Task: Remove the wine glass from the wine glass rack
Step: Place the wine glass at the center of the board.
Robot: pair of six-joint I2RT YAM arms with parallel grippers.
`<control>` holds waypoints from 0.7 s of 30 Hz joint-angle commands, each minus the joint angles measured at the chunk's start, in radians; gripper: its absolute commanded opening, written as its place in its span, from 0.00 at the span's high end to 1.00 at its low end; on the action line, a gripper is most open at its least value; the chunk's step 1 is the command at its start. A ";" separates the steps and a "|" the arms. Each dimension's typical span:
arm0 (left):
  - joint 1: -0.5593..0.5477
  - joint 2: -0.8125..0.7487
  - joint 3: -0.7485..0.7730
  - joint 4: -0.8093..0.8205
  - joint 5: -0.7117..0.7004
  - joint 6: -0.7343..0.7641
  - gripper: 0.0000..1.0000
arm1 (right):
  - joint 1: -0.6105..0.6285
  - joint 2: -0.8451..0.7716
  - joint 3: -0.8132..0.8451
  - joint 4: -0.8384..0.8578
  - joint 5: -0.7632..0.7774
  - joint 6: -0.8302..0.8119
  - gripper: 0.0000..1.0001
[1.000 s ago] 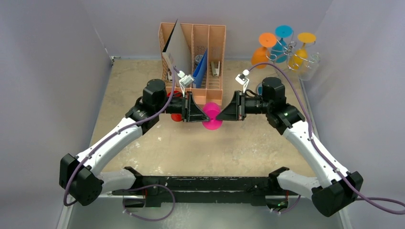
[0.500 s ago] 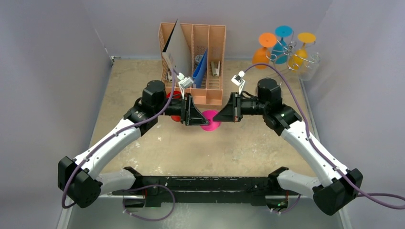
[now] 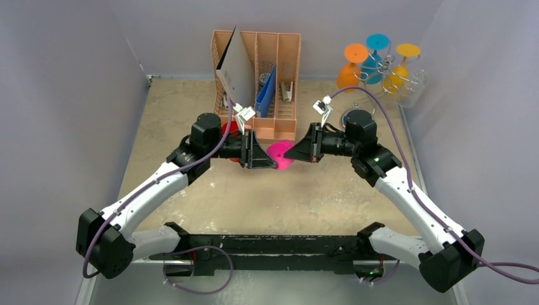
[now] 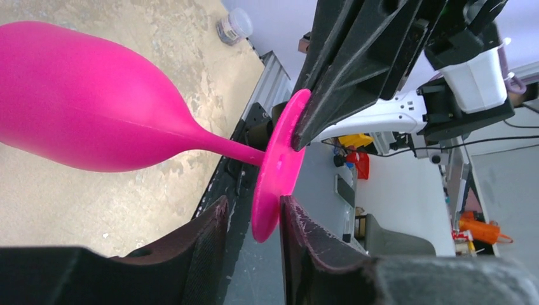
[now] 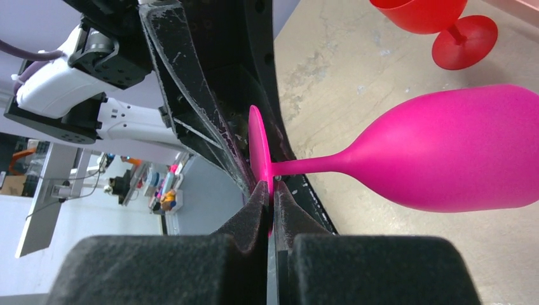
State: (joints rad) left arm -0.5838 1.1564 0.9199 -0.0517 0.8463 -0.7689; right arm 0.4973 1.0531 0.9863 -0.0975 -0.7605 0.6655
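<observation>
Now off its stand, the pink wine glass [image 4: 82, 95] hangs upside down between two robot arms at the centre of the overhead frame, above the sandy table [image 3: 191, 190]. Closest to the lens in the right wrist view, the right gripper [image 5: 270, 190] has its fingers pressed onto the rim of the glass's foot [image 5: 259, 149], pinching the thin disc. From the opposite side, the left gripper [image 4: 252, 210] straddles the same foot with its fingers spread. A gap shows on at least one side, so it appears not to be gripping.

Compared with a second ago, both arms have shifted slightly. The glass now sits a touch higher in the overhead frame, nearer the peach desk organiser [image 3: 286, 57] at upper centre. A red wine glass [image 5: 438, 13] rests on the table, partly hidden by the left arm.

Farthest back, at upper right, the wine glass rack [image 3: 370, 71] carries an orange glass [image 3: 348, 67], a blue glass [image 3: 375, 54] and a yellow glass [image 3: 400, 67], all well apart from the pink one. On this evidence the removal itself looks done. What is left seems to be a handover or a set-down, and the pinch on a thin rim is the likely weak point.
</observation>
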 commanded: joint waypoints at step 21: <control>-0.003 0.021 0.083 -0.043 0.102 0.083 1.00 | 0.006 -0.009 -0.024 0.084 0.021 0.026 0.99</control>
State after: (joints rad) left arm -0.5827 1.1854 0.9691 -0.0834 0.9012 -0.7399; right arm 0.5003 1.0534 0.9596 -0.0628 -0.7559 0.6792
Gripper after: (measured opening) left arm 0.033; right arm 0.014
